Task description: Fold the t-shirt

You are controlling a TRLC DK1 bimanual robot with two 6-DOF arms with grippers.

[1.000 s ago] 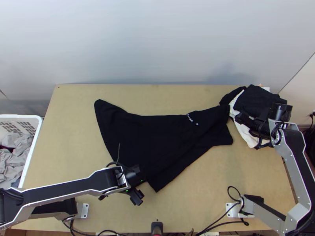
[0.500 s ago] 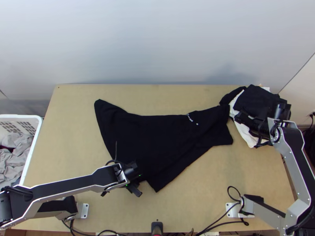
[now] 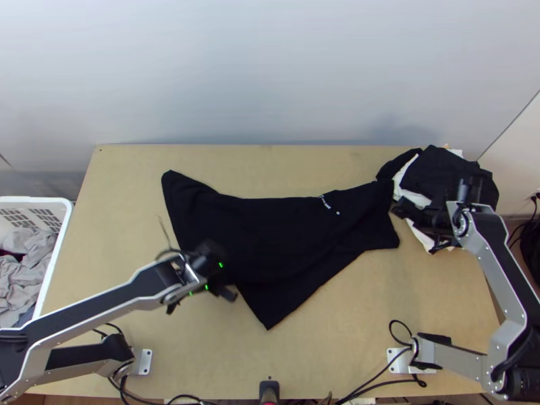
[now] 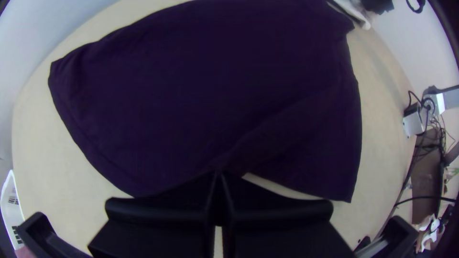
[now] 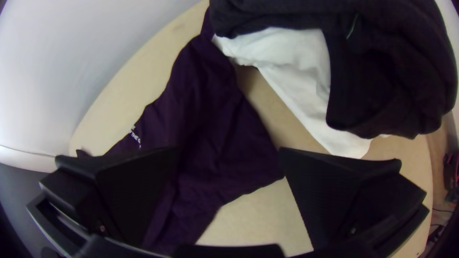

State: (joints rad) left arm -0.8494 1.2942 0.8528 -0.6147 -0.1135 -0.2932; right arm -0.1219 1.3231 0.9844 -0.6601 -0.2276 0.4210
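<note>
T-shirt (image 3: 297,233) lies partly hidden by left end effector (image 3: 219,271).

basket (image 3: 61,233) cut off, left gripper (image 3: 217,270) blurred

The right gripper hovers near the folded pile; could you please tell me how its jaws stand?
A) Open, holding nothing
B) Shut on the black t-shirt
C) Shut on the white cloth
A: the right gripper has its jaws wide apart, with nothing pinched between them.
</note>
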